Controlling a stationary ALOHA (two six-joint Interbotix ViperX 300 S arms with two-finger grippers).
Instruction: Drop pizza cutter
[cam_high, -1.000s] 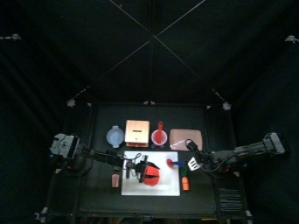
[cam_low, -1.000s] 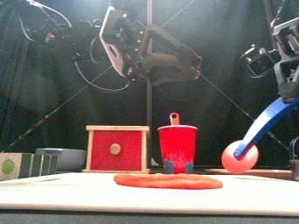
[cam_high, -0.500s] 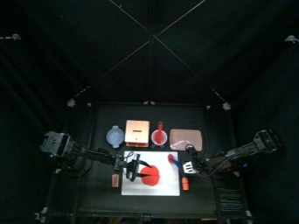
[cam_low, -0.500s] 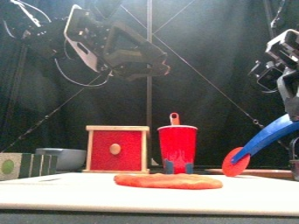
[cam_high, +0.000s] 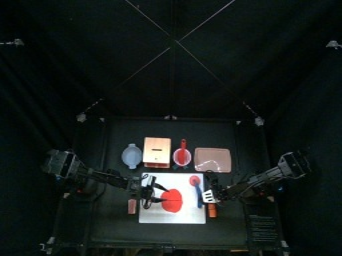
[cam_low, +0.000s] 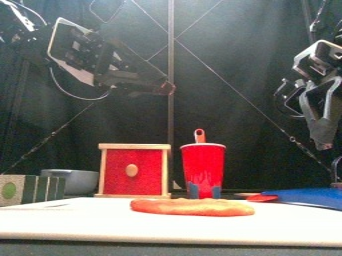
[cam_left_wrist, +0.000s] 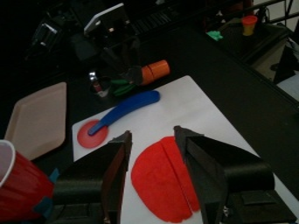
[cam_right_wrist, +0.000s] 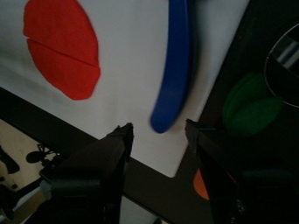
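The pizza cutter (cam_left_wrist: 122, 112) is seen lying flat on the white mat (cam_left_wrist: 222, 114) on the counter (cam_left_wrist: 263, 109), held by neither the left gripper (cam_left_wrist: 152, 144) nor the right gripper (cam_right_wrist: 158, 140), whose jaws are spread and empty; it is judged light, rigid and smooth, best taken across its blue handle.

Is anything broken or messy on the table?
The flat red disc has a cut line straight across it. The blue-handled pizza cutter with a red wheel lies flat beside it. Nothing looks spilled.
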